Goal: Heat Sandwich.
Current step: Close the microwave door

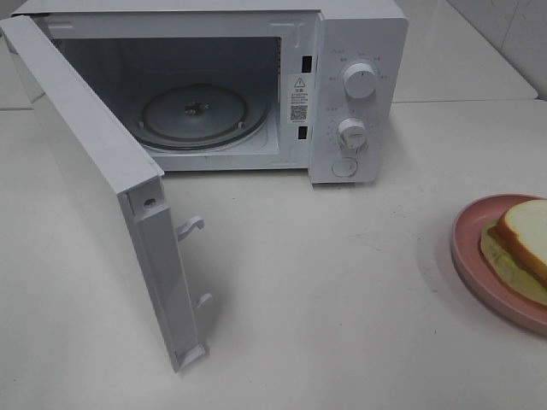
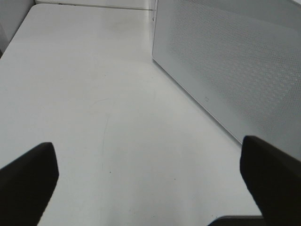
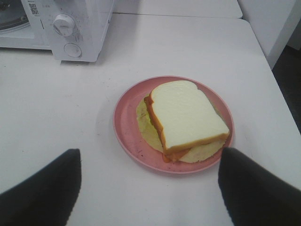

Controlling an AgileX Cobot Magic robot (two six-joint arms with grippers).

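Both sets of jaws stand wide apart with nothing between them. Left gripper: two blunt matte-black fingers over bare tabletop, beside the door's outer panel. Right gripper: the same dark, slightly grainy pads, hanging above the table just short of the plate, apart from it.

Sandwich: thick, squarish slice of white bread on top, smooth pale face, tan-orange crust along its edge, rounded corners. Pale green-yellow filling spreads out flat beneath it, past the bread on two sides. It lies on a round pink plate, shallow with a low raised rim and a matte finish. In the high view the plate sits at the right edge of the table, well apart from the microwave and partly cut off by the frame.

Microwave: white, boxy, smooth casing. Door swung fully open to the left, two hooked latch tabs on its free edge; its outer face shows a fine dotted mesh. Inside, a round glass turntable, ribbed at the rim. Two round knobs and a round button on the control panel.

Tabletop: off-white, flat, faintly scuffed.
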